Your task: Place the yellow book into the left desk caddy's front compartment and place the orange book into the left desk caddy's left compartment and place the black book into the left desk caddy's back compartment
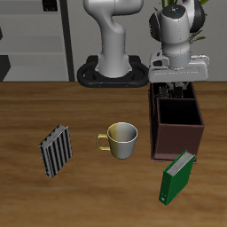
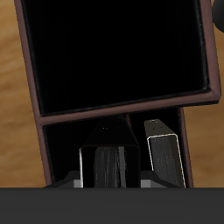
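We see the gripper (image 1: 177,86) lowered over the back end of the left desk caddy (image 1: 180,136), the dark brown box that stands well behind the table's front edge, beside the mug (image 1: 121,140). In the wrist view the gripper (image 2: 109,164) reaches down into one of the narrow back sections, its fingers closed on a dark, slim book, the black book (image 2: 108,163), which stands upright between them. Next to it, past a thin divider, another dark book with a pale edge (image 2: 163,153) stands upright in the neighbouring narrow section; we cannot tell which book this is. The front compartment (image 2: 118,54), the caddy's large square section, shows in the wrist view only as deep shadow, and we cannot make out its contents. A green book (image 1: 176,177) stands upright on the table in front of the caddy, nearer the table's front edge. A black-and-white striped book (image 1: 56,150) lies on the table (image 1: 97,199) on the far side of the mug, well apart from the caddy.
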